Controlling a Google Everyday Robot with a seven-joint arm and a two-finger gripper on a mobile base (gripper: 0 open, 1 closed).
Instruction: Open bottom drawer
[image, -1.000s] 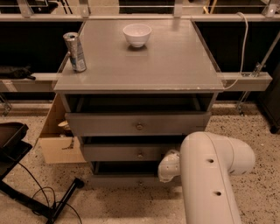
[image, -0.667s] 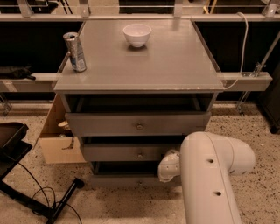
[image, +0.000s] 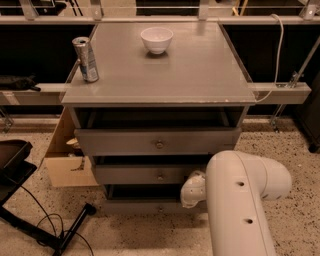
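A grey cabinet stands in the middle of the scene, its flat grey worktop (image: 200, 75) carrying two things. A small white round bowl (image: 156, 39) sits upright toward the far edge, and a silver drink can (image: 86, 59) stands upright near the left edge, well apart from the bowl.

Below the worktop are three grey drawer fronts, each with a dark gap above it. The tallest-fronted top drawer (image: 120, 142) has a small round metal knob (image: 159, 145) at its centre. The middle drawer (image: 130, 175) sits under it and is narrower in view. The bottom drawer (image: 145, 206) is the lowest, just above the speckled floor (image: 150, 235). Its shallow flat grey front lies in shadow beneath the middle drawer, and its right end is hidden.

The robot's bulky white arm (image: 240, 200) fills the near right. The end effector (image: 192, 189) shows only as a pale rounded part at the arm's left side, in front of the right end of the middle and bottom drawers. Whether it is released or clenched cannot be told.

A brown cardboard box (image: 65, 167) sits on the floor to the left of the cabinet. Black cables (image: 45, 225) trail at the near left.
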